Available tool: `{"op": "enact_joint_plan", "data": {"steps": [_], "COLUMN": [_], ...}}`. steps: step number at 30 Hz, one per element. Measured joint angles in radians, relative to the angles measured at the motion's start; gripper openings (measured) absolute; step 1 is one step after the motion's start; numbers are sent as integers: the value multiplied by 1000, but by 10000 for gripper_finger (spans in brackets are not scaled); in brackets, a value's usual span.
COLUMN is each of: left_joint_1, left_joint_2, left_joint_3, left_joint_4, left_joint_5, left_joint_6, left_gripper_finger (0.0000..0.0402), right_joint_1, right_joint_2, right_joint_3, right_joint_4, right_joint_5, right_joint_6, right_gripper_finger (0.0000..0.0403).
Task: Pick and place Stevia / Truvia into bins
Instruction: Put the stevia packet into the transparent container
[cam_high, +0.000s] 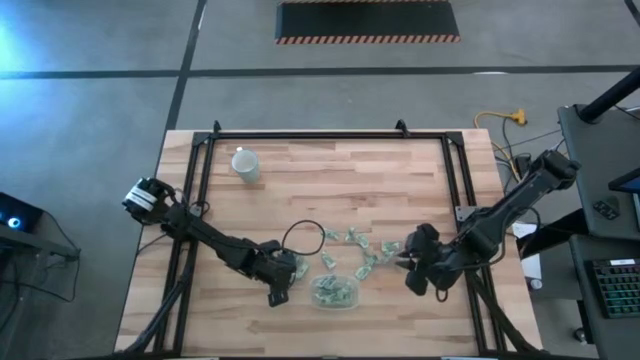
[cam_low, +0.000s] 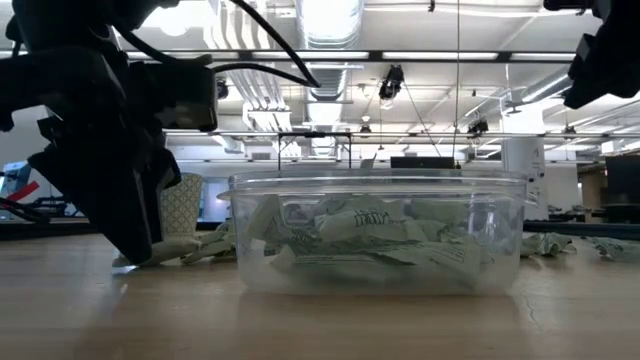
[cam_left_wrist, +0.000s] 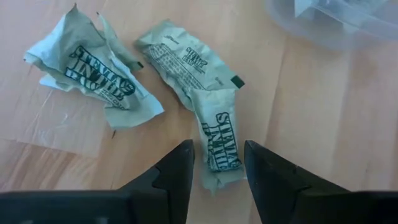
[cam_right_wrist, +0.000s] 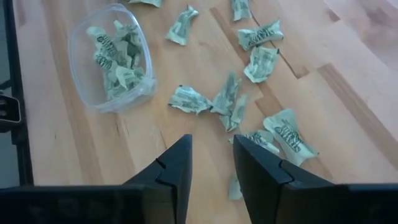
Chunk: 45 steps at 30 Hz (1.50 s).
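Left gripper straddles a crumpled sachet, its end in plain view.

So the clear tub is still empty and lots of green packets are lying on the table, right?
Not quite. The clear tub is not empty: the right wrist view shows several crumpled green packets already inside it, and the low view shows them through its wall. The rest is right: many packets lie loose on the table.
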<state>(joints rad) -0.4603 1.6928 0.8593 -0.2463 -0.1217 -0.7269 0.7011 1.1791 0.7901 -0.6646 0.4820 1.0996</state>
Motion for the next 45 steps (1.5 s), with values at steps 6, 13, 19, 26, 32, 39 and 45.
{"op": "enact_joint_plan", "data": {"steps": [6, 13, 19, 26, 32, 39, 45], "left_joint_1": [1, 0, 1, 6, 27, 39, 41], "left_joint_2": [-13, -45, -70, -70, -57, 5, 35], "left_joint_3": [-2, 11, 55, 84, 106, 102, 113], "left_joint_4": [-13, -6, 54, 350, 404, 393, 397], "left_joint_5": [-1, 27, 38, -47, -97, -59, 26], "left_joint_6": [0, -1, 6, 141, 231, 236, 237], "left_gripper_finger": [52, 15, 17, 17, 17, 18, 51], "right_joint_1": [0, -1, -1, 0, -1, -1, -1], "right_joint_2": [7, 15, 15, 14, 14, 14, 13], "right_joint_3": [-1, -31, -111, -222, -283, -300, -290], "right_joint_4": [-3, -11, -11, 10, 149, 210, 210], "right_joint_5": [0, 0, -3, -10, -11, -10, 16], "right_joint_6": [-40, -39, 58, 266, 273, 263, 262], "right_gripper_finger": [96, 83, 74, 70, 78, 76, 89]}}
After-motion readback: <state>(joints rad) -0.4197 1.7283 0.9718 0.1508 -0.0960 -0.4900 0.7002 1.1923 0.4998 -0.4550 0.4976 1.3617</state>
